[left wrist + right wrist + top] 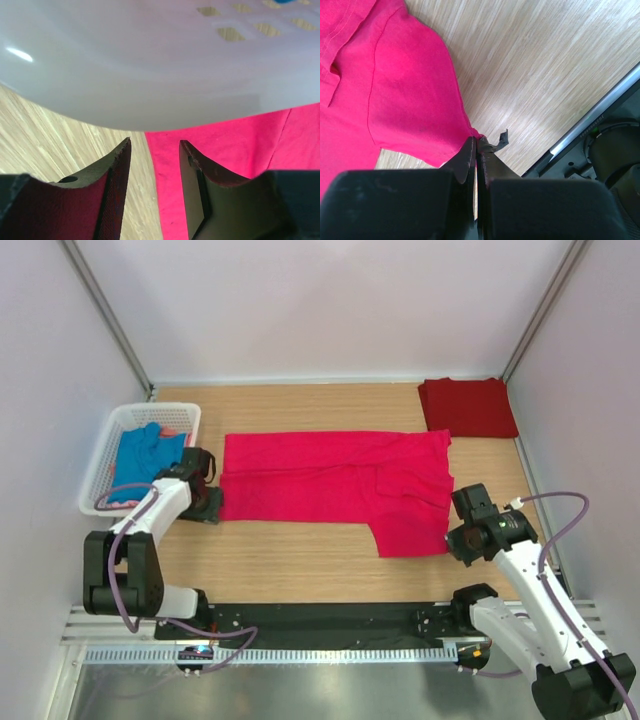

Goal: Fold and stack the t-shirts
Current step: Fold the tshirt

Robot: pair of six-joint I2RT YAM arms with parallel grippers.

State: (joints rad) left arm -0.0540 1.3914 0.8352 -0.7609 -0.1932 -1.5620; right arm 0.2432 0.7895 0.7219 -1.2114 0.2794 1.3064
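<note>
A bright pinkish-red t-shirt (335,485) lies spread on the wooden table, partly folded lengthwise, one sleeve hanging toward the front right. My right gripper (458,530) is shut on that sleeve's corner; the right wrist view shows the cloth (395,95) pinched between the fingertips (470,150). My left gripper (212,502) is open at the shirt's left edge, beside the basket; in the left wrist view the cloth edge (220,155) lies between and under the open fingers (192,170). A darker red shirt (468,406) lies folded at the back right. A blue shirt (143,455) sits in the basket.
A white lattice basket (112,440) stands at the left, its rim (150,75) close above my left gripper. A black rail (330,620) and metal frame run along the table's near edge. White walls enclose the sides and back.
</note>
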